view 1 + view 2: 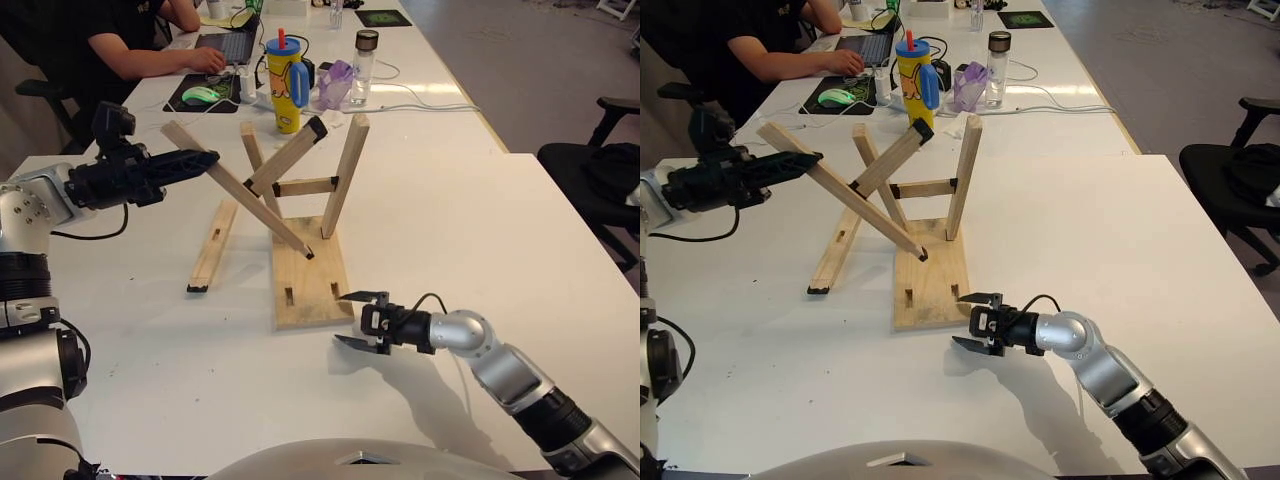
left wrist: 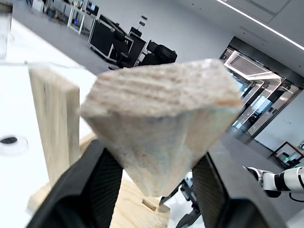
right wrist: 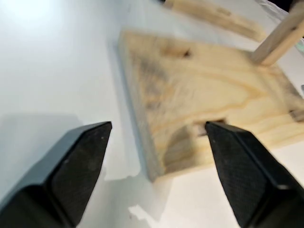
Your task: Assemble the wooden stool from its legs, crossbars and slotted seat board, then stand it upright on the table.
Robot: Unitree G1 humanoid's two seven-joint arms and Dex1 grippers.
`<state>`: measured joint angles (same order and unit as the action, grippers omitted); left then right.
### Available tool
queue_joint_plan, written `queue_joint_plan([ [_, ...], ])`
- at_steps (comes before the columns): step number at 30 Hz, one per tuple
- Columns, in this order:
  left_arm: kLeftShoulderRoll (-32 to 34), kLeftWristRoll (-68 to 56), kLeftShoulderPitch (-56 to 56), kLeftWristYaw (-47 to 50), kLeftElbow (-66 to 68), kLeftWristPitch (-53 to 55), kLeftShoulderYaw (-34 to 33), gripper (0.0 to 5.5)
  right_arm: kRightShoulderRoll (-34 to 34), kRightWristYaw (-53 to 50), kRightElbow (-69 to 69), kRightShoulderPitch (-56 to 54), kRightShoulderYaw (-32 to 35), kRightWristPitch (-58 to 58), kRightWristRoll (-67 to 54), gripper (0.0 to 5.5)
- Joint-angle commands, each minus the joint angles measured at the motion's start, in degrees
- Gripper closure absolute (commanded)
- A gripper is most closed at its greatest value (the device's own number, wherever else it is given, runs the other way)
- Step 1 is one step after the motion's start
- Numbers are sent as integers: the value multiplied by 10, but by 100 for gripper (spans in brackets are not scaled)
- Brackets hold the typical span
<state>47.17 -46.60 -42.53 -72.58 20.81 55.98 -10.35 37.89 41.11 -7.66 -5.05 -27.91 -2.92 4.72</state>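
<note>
The slotted seat board (image 1: 312, 282) lies flat in the middle of the table. My left gripper (image 1: 205, 158) is shut on the upper end of a wooden leg (image 1: 250, 200) that slants down, its lower tip held above the board. Behind it, an upright leg (image 1: 346, 172) stands on the board, joined by a crossbar (image 1: 305, 186) to a leaning leg (image 1: 285, 155). A loose leg (image 1: 213, 245) lies on the table left of the board. My right gripper (image 1: 362, 319) is open, low over the table at the board's near right corner (image 3: 156, 166).
A yellow cup (image 1: 285, 85), a water bottle (image 1: 364, 65) and a purple bag (image 1: 336, 84) stand behind the stool parts. A person works at a laptop (image 1: 228, 45) at the far left. An office chair (image 1: 605, 170) is beyond the table's right edge.
</note>
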Motion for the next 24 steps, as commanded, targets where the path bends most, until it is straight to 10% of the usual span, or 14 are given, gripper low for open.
queue_joint_plan([
  [1,-2,14,1,-4,-24,-18,5,347,-14,-35,57,-17,25,-16,41,185],
  [24,-27,112,82,2,-119,-123,78,347,-127,-74,79,-14,59,44,51,185],
])
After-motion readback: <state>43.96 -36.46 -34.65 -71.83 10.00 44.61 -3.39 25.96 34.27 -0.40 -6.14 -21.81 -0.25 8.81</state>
